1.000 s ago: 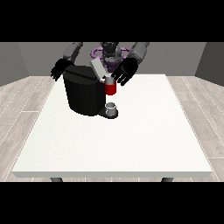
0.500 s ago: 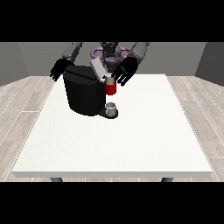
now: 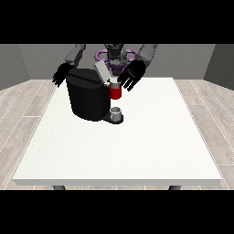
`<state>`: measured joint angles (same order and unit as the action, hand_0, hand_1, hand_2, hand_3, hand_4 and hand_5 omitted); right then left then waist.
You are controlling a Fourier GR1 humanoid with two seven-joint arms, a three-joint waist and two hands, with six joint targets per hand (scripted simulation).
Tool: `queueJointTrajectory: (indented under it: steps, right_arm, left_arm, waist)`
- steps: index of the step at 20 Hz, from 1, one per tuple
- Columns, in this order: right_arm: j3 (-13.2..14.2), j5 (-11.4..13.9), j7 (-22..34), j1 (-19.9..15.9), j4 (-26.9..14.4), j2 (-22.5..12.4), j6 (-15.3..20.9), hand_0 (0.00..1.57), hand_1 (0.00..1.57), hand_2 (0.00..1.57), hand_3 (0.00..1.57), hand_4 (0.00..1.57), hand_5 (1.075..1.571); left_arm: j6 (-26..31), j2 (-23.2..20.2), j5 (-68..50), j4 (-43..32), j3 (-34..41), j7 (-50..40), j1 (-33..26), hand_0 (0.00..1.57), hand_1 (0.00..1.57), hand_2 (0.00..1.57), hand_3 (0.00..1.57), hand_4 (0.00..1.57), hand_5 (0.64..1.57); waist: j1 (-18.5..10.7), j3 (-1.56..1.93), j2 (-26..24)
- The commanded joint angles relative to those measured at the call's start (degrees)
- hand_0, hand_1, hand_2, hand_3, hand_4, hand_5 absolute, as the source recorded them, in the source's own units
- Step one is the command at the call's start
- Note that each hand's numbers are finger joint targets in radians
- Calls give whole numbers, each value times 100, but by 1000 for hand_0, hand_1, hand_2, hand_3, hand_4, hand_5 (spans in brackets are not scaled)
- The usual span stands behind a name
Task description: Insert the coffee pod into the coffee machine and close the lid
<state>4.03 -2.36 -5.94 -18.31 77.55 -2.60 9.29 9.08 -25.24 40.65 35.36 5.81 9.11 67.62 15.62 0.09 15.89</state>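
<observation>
The coffee pod (image 3: 115, 93) seems already seated at the coffee machine (image 3: 87, 96) front, under the raised lid (image 3: 101, 71), so the hand at the view's right (image 3: 131, 76), fingers spread beside it, must next press this lid down.

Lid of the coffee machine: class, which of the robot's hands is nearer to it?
Left. That hand, at the view's right, hovers just right of the raised lid. The hand at the view's left sits beyond the coffee machine.

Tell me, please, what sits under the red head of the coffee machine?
A small grey cup stands on the machine's base beneath the red head. Whether anything is inside the cup cannot be seen.
</observation>
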Motion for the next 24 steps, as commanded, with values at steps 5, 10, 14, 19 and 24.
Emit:
queueJointTrajectory:
  steps: [5, 10, 14, 19, 24]
  right_arm:
    - [-233, 106, 201, 123, 337, 51, 9, 0, 0, 0, 0, 353, 1571]
    - [-100, 94, 237, -86, 73, 4, 84, 0, 0, 0, 0, 387, 1571]
    - [-111, 117, 58, 301, -120, 107, 123, 0, 0, 0, 0, 416, 1571]
    - [47, -95, -181, 314, -273, 139, 34, 0, 0, 0, 0, 427, 1571]
    - [201, -247, -125, 765, -177, -84, -167, 0, 0, 0, 0, 434, 1571]
  left_arm:
    - [137, -280, 294, -235, -144, 138, -109, 0, 0, 0, 0, 0, 1571]
    - [272, -276, 336, -67, -180, 203, -17, 0, 0, 0, 0, 0, 1571]
    - [433, 36, 277, 2, -211, 21, -224, 0, 0, 0, 0, 0, 1571]
    - [227, 225, 376, 156, -262, -54, -382, 0, 0, 0, 0, 0, 1571]
    - [317, 485, -27, 184, 44, -113, -821, 0, 0, 0, 0, 0, 1571]
  waist:
    - [277, -9, 24]
    - [-11, -9, -38]
    - [-184, -7, -507]
    - [-300, -7, -529]
    - [-413, -8, -1149]
